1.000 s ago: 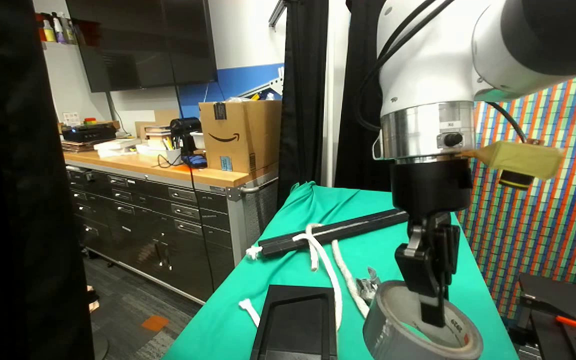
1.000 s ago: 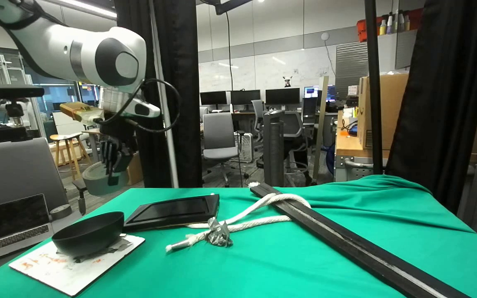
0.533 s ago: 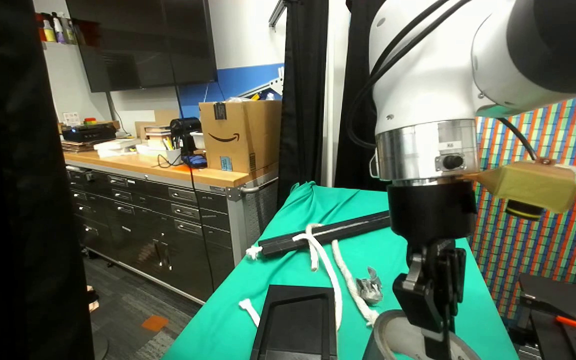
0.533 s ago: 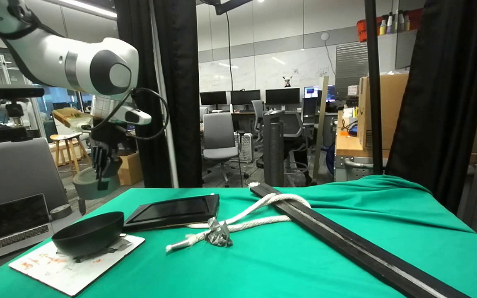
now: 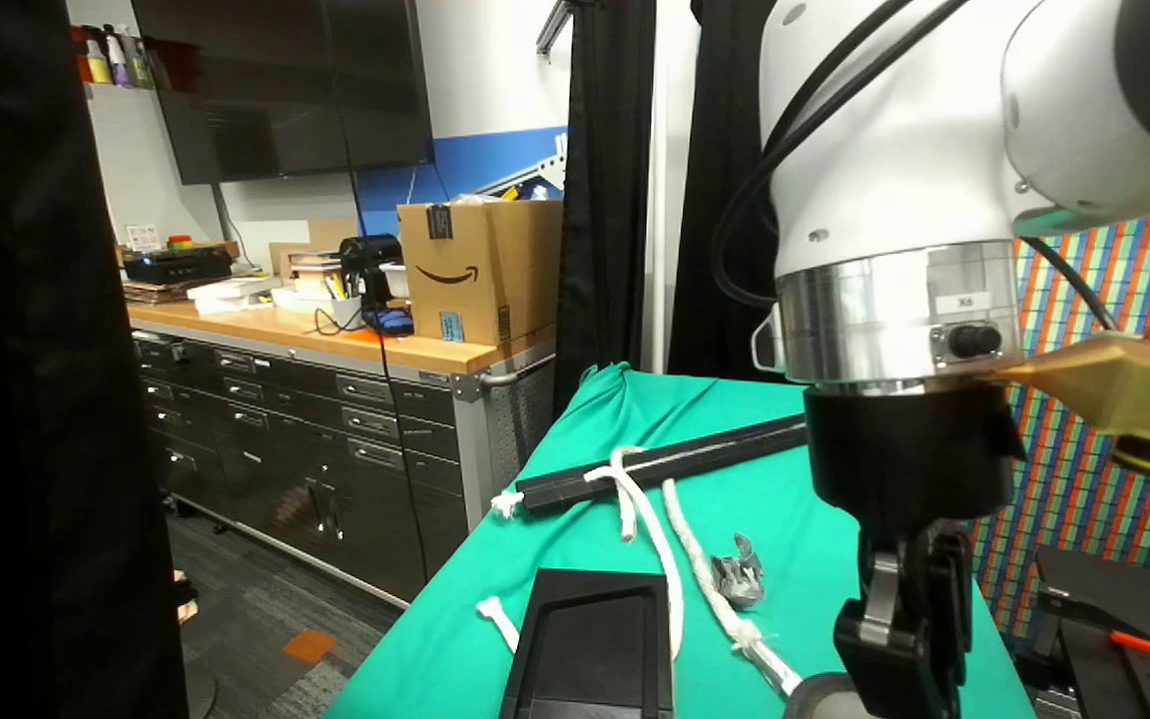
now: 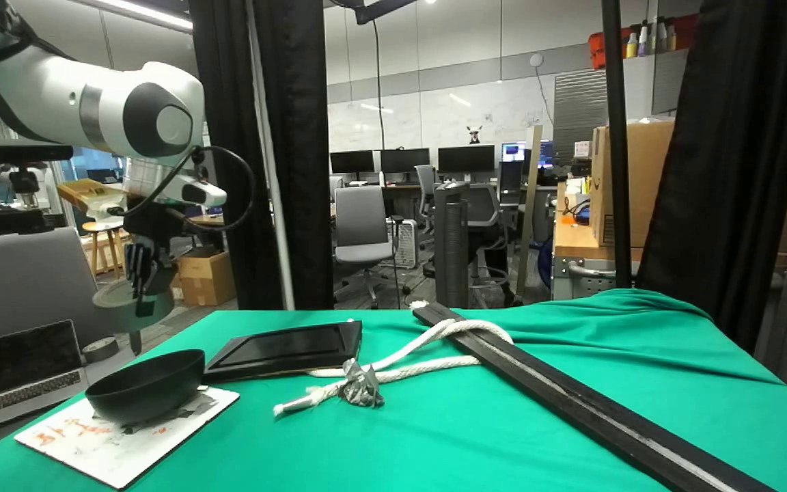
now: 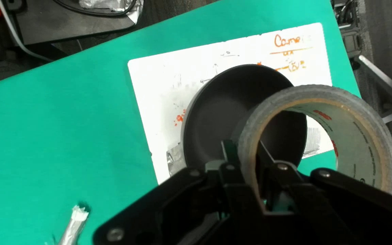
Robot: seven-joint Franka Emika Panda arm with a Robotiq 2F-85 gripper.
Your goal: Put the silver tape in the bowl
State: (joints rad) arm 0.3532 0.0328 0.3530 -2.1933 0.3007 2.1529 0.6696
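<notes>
The silver tape [image 7: 362, 146] is a grey ring with a hollow centre. My gripper [image 7: 246, 147] is shut on one wall of it, with a finger on each side of the wall. The black bowl [image 7: 213, 112] lies below; the tape covers its right part in the wrist view. In an exterior view, the tape [image 6: 108, 306] hangs in the gripper [image 6: 144, 306] above the bowl [image 6: 141, 391], apart from it. In an exterior view only the tape's upper edge [image 5: 828, 694] shows; the fingertips are cut off at the bottom, and the bowl is out of view.
The bowl sits on a whiteboard [image 7: 162, 85] on the green cloth [image 6: 434, 437]. A black tray [image 6: 284, 348], white rope [image 6: 427, 372], a crumpled silver piece [image 6: 361, 386] and a long black bar [image 6: 571, 403] lie on the cloth. A laptop [image 6: 18, 372] stands beside the table.
The gripper has carried the tape sideways, to the left in an exterior view, over the bowl. The grasp looks unchanged. The bowl and other things have not moved.
</notes>
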